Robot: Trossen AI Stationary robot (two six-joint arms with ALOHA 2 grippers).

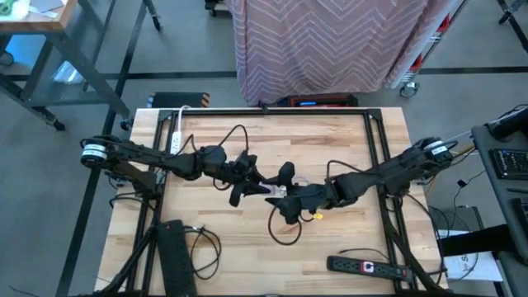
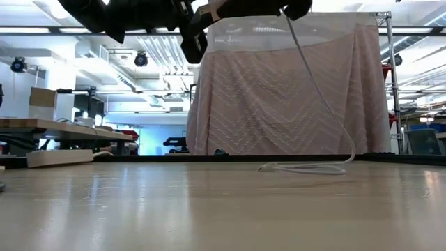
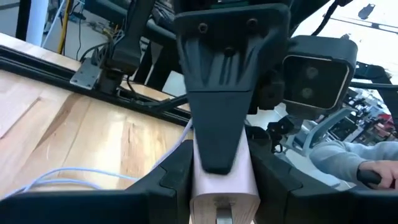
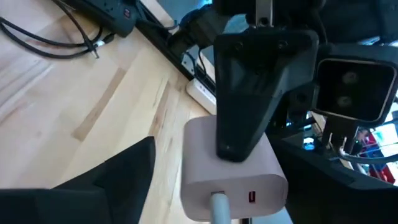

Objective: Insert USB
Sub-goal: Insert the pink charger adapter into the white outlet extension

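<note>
I'm over the middle of the wooden table, both arms meeting above it. My left gripper is clamped on the pale pink USB charger block, held in the air. My right gripper sits just beside it, jaws spread wide, the block between them. The white USB cable plug looks seated in the block's port — insertion appears done, with my right gripper still closing on the block. No readable writing anywhere.

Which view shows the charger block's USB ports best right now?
The right wrist view: the pale charger block faces the camera, port face visible with the white cable plugged in. The left wrist view shows only its back, the high view a small speck, the low view barely a corner.
</note>
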